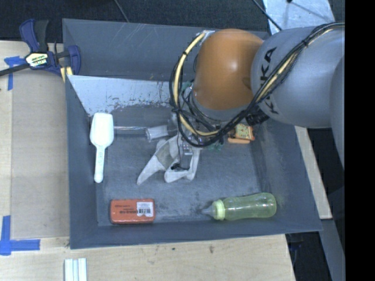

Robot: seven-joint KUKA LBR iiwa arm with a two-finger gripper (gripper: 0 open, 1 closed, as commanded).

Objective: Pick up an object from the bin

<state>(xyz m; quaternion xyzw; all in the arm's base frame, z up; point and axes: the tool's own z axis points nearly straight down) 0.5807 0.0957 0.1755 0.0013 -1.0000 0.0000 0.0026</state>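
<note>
Hand [186, 157] over bin floor, grip can't tell, white scoop [101, 139] well to its left, green bottle [243, 207] below-right

The arm [293, 81] comes in from the right, its orange cover [225, 69] looming over the bin [82, 180]. The hand [186, 157] is down in the middle, over the bin floor. Just beyond it lies a clear piece [154, 133], hard to make out. Over on the left, a white scoop [101, 136] lies well apart. Along the near wall sit an orange block [132, 211] and a green bottle [246, 206] on its side. A small orange box [241, 134] peeks out beside the arm.
</note>
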